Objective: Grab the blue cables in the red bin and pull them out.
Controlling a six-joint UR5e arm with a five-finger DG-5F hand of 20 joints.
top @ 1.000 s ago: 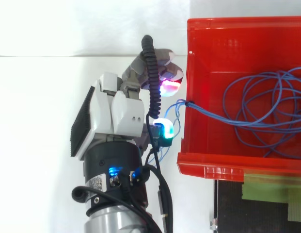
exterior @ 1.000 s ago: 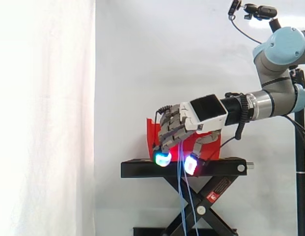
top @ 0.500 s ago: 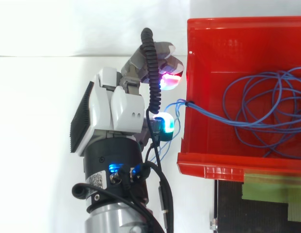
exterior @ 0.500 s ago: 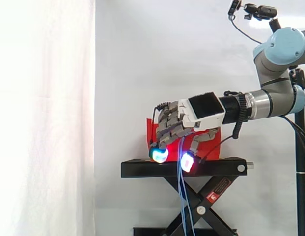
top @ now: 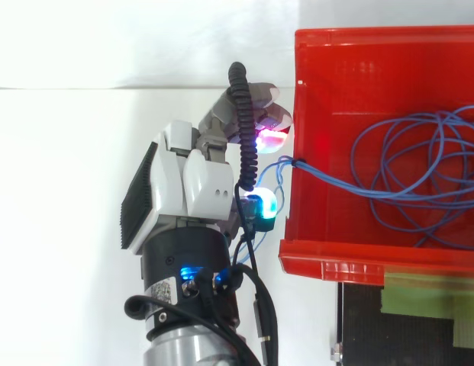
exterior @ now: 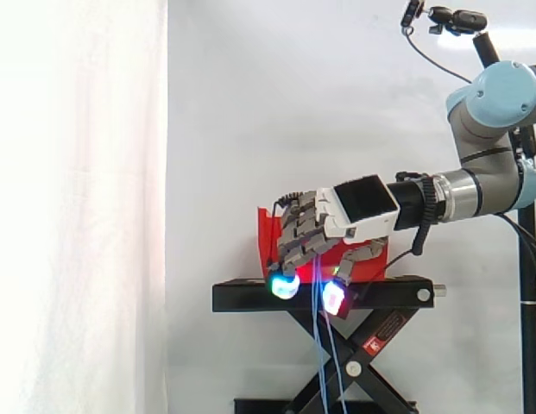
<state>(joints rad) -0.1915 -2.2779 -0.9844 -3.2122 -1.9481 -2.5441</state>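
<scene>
The hand (exterior: pixel 349 211) is seen in the side view at the end of the arm (exterior: pixel 475 185), which is brought in from the right, approx. level w/ the red bin (exterior: pixel 266 241). The bin is set on the black stand (exterior: pixel 250 296) in front of the white wall (exterior: pixel 78 207). The fingers are curled downward, w/ a cyan-lit pad (exterior: pixel 285 286) held in front of the stand's top plate and a white-red pad (exterior: pixel 334 297) near it to the right. The blue cables (exterior: pixel 318 345) are seen between those two pads, hung straight down from under the hand past the stand's crossed legs to the bottom of the picture. In the top view the hand (top: pixel 191 183) is placed just outside the bin's left wall (top: pixel 298 213), not inside the bin. A magenta-red pad (top: pixel 269 139) and a cyan-green pad (top: pixel 261 204) are held close to that wall, w/ cable strands hung loose between them. The hand is open round the cables, fingers & thumb not closed on the strands. The cables (top: pixel 404 171) are led over the left wall approx. at its mid-length. Most of their length is laid in wide loops inside the bin, and some strands are hung down outside by the cyan-green pad.
</scene>
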